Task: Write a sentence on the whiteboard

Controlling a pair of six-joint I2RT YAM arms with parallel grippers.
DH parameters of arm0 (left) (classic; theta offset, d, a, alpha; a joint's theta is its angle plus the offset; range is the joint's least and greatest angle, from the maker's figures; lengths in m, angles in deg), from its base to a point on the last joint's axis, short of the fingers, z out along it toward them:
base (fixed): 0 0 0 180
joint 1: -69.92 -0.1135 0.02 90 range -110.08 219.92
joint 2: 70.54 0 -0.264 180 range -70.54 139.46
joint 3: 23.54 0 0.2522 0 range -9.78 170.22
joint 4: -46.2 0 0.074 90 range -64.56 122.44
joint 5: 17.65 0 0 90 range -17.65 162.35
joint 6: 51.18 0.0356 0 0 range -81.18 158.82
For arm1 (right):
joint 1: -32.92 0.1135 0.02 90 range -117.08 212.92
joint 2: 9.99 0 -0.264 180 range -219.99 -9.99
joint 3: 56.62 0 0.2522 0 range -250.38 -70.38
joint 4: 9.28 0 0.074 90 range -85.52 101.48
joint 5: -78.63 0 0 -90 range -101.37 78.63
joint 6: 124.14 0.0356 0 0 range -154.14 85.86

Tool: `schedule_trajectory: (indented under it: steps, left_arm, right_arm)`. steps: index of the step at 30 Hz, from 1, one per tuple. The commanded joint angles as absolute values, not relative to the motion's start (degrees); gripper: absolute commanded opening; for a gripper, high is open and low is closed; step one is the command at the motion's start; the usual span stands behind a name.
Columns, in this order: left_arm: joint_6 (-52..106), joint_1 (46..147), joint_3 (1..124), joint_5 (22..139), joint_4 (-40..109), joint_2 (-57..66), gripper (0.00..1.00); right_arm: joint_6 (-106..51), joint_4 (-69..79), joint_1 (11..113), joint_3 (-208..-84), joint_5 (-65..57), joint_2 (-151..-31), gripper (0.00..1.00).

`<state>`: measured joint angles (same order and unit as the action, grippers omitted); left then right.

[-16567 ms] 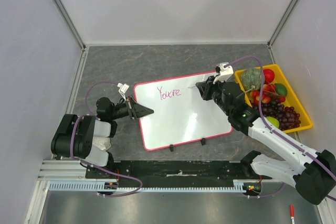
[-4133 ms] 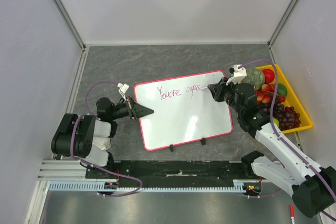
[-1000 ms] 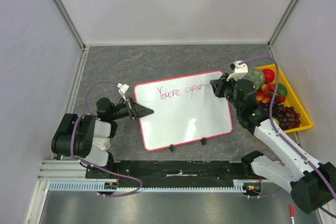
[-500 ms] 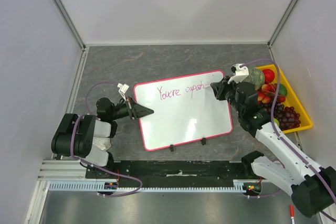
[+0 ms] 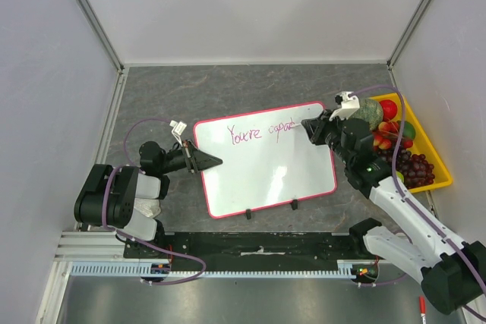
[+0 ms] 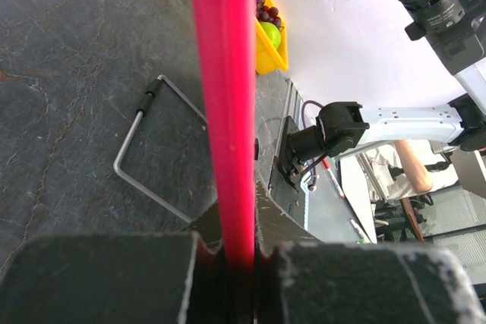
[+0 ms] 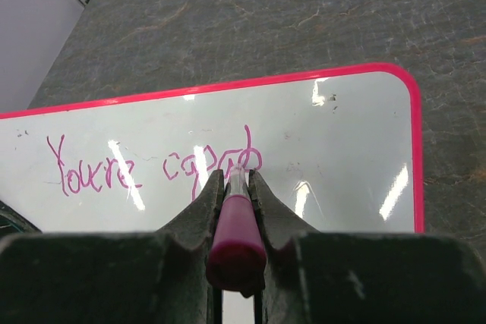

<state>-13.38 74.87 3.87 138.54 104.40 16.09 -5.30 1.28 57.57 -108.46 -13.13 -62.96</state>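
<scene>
The writing step is in hand. The whiteboard (image 5: 266, 180) stands propped at a slant on the dark table in the middle of the scene, a little turned, and the left gripper (image 5: 209, 162) is closed narrow on its left edge; in the left wrist view the pink-red rim (image 6: 224, 111) stands clamped between the two jaws, so this arm steadies the board. The right gripper (image 5: 307, 125) holds a purple marker (image 7: 237, 225) tight between its fingers, with the tip down on the board at the end of the first line, near the far right corner. The sentence (image 7: 152, 168) reads at this moment about "You're capab", so I judge that the second word is not finished and most of the text is not yet written. The next move calls for a few more small strokes to the right, but little free board is left before the right rim, so the marker must soon go back to the left and nearer for a second line. In the earliest frame only "You're" was there and the right gripper was more to the left; the left gripper has not moved.
</scene>
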Motion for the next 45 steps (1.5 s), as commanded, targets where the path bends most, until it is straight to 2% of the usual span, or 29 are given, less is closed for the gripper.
schedule_trajectory:
  steps: [1, 24, 45]
  left_arm:
    - [-8.4, 75.0, 3.1, 138.8, 105.1, 16.7, 0.02]
    - [-8.5, 75.2, 3.3, 138.9, 105.0, 16.8, 0.02]
    - [-8.4, 75.0, 3.2, 138.8, 105.0, 16.7, 0.02]
  right_arm:
    - [-5.0, 0.4, 56.7, -112.2, -14.4, -61.3, 0.0]
    - [-6.4, -0.9, 53.0, -115.0, -15.7, -67.2, 0.0]
    - [-6.4, 2.0, 52.5, -108.2, -11.5, -64.0, 0.0]
